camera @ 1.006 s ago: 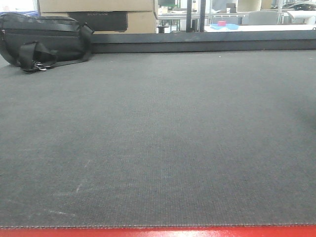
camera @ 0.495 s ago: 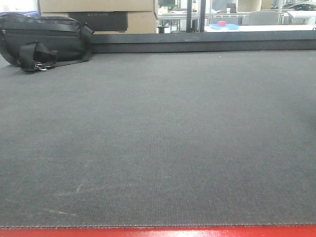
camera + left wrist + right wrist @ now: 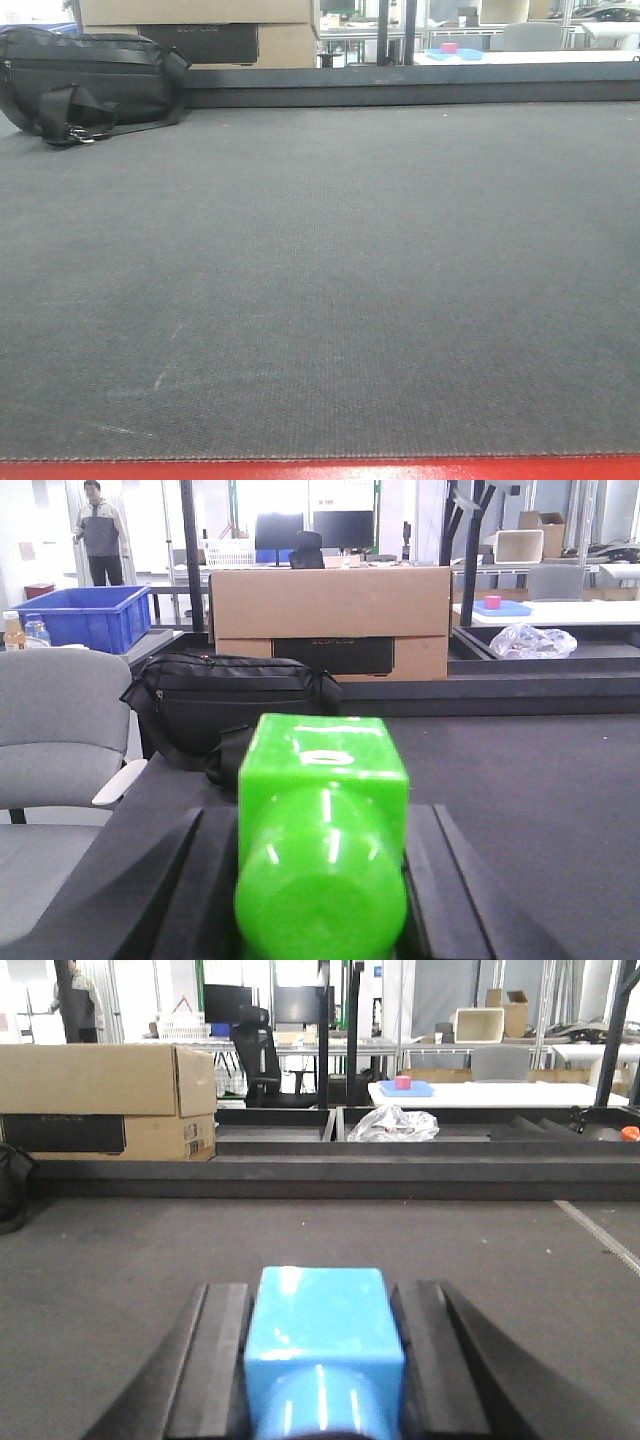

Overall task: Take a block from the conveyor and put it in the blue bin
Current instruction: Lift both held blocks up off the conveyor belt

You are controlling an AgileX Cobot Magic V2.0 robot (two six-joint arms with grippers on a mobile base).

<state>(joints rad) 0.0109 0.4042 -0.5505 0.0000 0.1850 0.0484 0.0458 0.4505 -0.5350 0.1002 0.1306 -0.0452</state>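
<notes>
The grab looks done and the carry to the bin is the step in hand. The left fingers (image 3: 160, 880) are closed on a green block (image 3: 322, 780), pressing both of its sides, in front of the cardboard box (image 3: 330, 605). The right fingers (image 3: 215, 1360) clamp a blue block (image 3: 322, 1320) the same way, also on the near side of the box. In the front view the conveyor (image 3: 320, 280) in front of the box carries no block, and neither arm shows there.

The blue bin (image 3: 80, 615) stands well to the left of the box, off the belt and beyond a grey chair (image 3: 60, 730). A black bag (image 3: 230, 705) lies just in front of the box, at its left end.

The next move probably calls for swinging the green block leftward past the box, high enough to clear the bag and chair. The fingers should open only once the block hangs over the bin. The blue block has farther to travel.
</notes>
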